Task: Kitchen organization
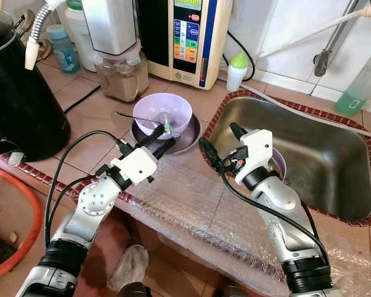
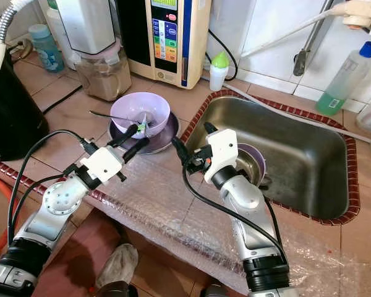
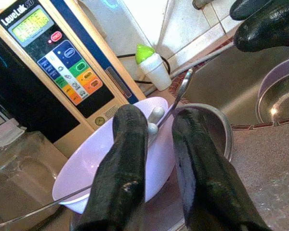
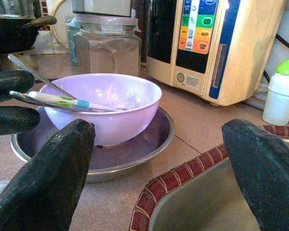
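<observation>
A lilac bowl [image 1: 162, 111] stands in a steel plate [image 1: 188, 139] on the tiled counter, left of the sink [image 1: 321, 161]. A spoon and a green-and-white handled utensil [image 4: 62, 102] lie across the bowl. My left gripper [image 1: 166, 136] hovers at the bowl's near rim, its fingers [image 3: 120, 178] a little apart with the green-and-white handle between them. My right gripper [image 1: 217, 136] is open over the sink's left edge, pointing towards the bowl. A second purple bowl [image 1: 279, 164] with a steel dish inside sits in the sink, partly hidden behind the right wrist.
A black kettle [image 1: 18, 93] stands at the left. A jar of brown powder [image 1: 120, 74], a cream water machine [image 1: 185, 37] and a small green-capped bottle [image 1: 237, 71] line the back. A green soap bottle [image 1: 358, 83] is behind the sink. Bubble wrap [image 1: 191, 210] covers the counter's front edge.
</observation>
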Robot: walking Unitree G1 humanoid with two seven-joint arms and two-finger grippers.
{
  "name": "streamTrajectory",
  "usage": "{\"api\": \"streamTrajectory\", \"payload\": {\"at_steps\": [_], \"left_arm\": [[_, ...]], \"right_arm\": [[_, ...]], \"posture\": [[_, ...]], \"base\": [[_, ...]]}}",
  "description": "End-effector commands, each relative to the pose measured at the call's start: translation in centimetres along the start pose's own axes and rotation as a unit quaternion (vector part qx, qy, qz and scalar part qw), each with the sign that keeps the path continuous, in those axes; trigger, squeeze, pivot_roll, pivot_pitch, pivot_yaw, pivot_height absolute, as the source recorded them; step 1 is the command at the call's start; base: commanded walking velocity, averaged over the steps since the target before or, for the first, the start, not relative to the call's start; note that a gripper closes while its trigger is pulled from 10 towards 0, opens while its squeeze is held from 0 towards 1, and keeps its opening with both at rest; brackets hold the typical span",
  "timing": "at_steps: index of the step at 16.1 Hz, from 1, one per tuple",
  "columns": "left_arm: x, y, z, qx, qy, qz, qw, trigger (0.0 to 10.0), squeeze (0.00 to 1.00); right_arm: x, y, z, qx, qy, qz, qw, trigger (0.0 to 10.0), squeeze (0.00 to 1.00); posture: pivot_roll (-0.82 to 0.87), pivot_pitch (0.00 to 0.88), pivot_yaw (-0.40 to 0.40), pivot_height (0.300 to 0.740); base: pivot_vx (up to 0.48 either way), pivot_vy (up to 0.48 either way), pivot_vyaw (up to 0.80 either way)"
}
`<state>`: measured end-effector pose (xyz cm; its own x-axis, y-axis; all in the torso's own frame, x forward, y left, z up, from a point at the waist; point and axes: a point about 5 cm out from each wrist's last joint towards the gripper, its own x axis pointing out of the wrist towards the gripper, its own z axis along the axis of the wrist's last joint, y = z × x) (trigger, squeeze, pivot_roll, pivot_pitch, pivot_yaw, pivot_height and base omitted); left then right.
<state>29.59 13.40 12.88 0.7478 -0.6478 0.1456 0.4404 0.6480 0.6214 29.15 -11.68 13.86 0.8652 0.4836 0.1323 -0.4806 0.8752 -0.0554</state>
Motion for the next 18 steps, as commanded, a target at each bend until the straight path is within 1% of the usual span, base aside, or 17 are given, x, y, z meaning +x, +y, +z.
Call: {"api": "streamTrajectory", "payload": {"at_steps": [1, 8, 12, 14, 15, 18], "left_arm": [[0.0, 0.2, -0.2, 0.008, 0.003, -0.006, 1.000, 0.0, 0.00], [-0.7, 0.8, -0.3, 0.027, 0.012, -0.012, 1.000, 0.0, 0.00], [-0.7, 1.2, -0.2, 0.031, 0.010, -0.007, 0.999, 0.0, 0.00], [-0.6, 1.5, 0.2, 0.037, 0.001, 0.007, 0.999, 0.0, 0.00], [-0.4, 2.3, 0.9, 0.044, -0.016, 0.032, 0.998, 0.0, 0.00], [-0.2, 3.4, 2.1, 0.044, -0.039, 0.069, 0.996, 0.0, 0.00]], "right_arm": [[-0.1, -0.1, 0.1, -0.002, -0.002, -0.005, 1.000, 10.0, 0.00], [0.1, 0.1, 0.0, 0.000, -0.003, -0.005, 1.000, 10.0, 0.00], [0.3, 0.2, 0.0, 0.002, -0.004, -0.002, 1.000, 10.0, 0.00], [0.3, 0.1, 0.1, 0.001, -0.006, -0.004, 1.000, 10.0, 0.00], [0.4, 0.1, 0.2, 0.001, -0.008, -0.005, 1.000, 10.0, 0.00], [0.3, 0.1, 0.2, 0.002, -0.010, -0.008, 1.000, 10.0, 0.00]], "posture": [[-0.02, 0.044, 0.011, 0.740], [-0.01, 0.038, 0.011, 0.740], [0.00, 0.033, 0.012, 0.740], [0.00, 0.031, 0.013, 0.740], [0.00, 0.027, 0.016, 0.740], [0.00, 0.020, 0.016, 0.740]], "base": [[0.000, 0.000, 0.00], [0.000, 0.000, 0.00], [0.000, 0.000, 0.00], [0.000, 0.000, 0.00], [0.000, 0.000, 0.00], [0.000, 0.000, 0.00]]}}
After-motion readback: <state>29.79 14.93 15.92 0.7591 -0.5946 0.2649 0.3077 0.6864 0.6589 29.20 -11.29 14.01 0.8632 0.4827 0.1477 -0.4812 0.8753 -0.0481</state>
